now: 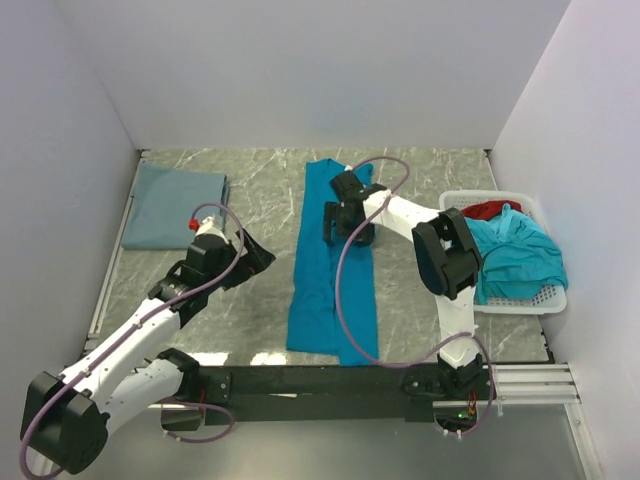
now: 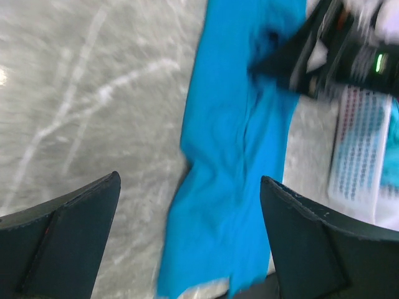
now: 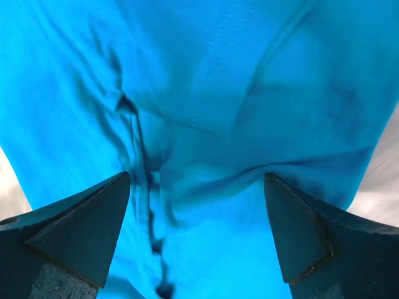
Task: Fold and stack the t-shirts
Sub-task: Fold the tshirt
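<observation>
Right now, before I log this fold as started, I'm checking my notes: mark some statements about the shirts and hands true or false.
The right hand is open over the long teal shirt. True.
The left hand grips that shirt. False: it is open, over bare table beside it.
The basket is empty. False: it holds teal shirts and a red shirt.
A folded grey-blue shirt lies far left. True.

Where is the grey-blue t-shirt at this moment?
In the top view, the grey-blue t-shirt lies folded at the far-left corner of the table, beyond the left gripper and apart from the long teal t-shirt at centre.
</observation>
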Tool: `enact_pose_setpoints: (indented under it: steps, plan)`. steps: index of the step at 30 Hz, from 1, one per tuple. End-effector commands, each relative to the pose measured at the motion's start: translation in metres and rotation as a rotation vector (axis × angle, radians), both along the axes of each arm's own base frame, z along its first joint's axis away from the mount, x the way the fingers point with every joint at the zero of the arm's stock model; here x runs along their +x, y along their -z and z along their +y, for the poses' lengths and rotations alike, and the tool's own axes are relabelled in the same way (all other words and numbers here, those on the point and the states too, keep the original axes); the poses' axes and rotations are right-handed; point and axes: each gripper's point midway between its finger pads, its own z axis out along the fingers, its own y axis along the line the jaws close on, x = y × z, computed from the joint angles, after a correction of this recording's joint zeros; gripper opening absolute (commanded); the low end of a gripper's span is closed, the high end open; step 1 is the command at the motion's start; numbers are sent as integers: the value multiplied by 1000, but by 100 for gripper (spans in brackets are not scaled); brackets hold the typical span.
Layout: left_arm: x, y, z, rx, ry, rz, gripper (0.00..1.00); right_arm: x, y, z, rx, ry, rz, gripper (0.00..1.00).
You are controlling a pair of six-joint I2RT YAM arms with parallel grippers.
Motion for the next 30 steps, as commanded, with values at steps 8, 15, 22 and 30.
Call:
enact_pose_setpoints:
  steps: [8, 15, 22, 30]
  plan:
    - [-31, 27, -59, -143, 379, 121, 100, 41, -42, -14, 2, -100, -96, 95]
    - [-54, 50, -76, -140, 462, 256, 99, -3, -85, -19, 111, -37, -188, 96]
    - [-83, 62, -113, -112, 565, 322, 99, -70, -85, -60, 182, 94, -212, 97]
    - [-112, 91, -136, -41, 617, 422, 81, -117, -71, -111, 156, 206, -237, 97]
